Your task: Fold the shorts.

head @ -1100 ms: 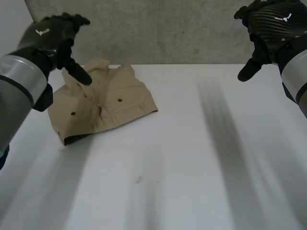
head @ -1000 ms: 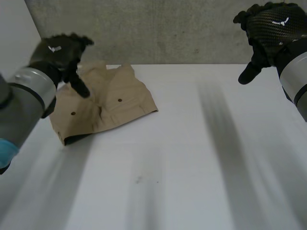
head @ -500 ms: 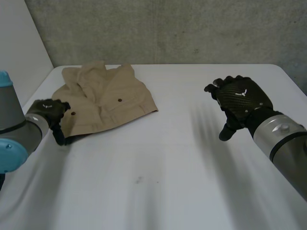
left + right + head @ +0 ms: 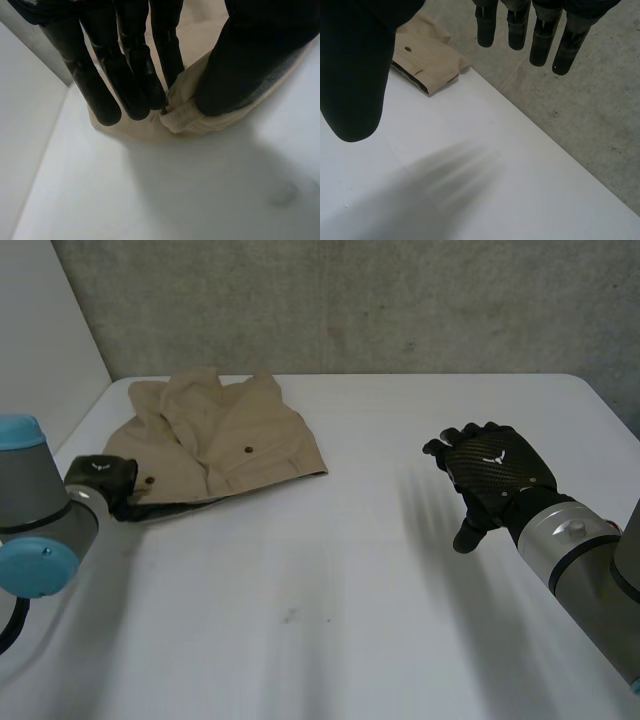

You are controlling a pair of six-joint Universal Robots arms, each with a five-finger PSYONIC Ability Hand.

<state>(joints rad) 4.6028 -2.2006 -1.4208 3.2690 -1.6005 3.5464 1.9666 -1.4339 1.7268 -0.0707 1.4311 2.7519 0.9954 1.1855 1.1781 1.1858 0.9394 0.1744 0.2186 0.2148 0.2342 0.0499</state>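
While shorts (image 4: pixel 220 435) are laid long axis near-left to far-right, near-left corner is pinched by left hand (image 4: pixel 100 478); right hand (image 4: pixel 495 475) is held open.

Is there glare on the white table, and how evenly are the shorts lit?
Head view: no glare on the white table; the beige shorts are evenly lit. Left wrist view: the shorts edge pinched by the left robot hand lies in dimmer light. Right wrist view: no glare either.

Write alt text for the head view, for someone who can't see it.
The robot's left hand pinches the near corner of tan shorts on a white table; its right hand hovers open, apart from them.
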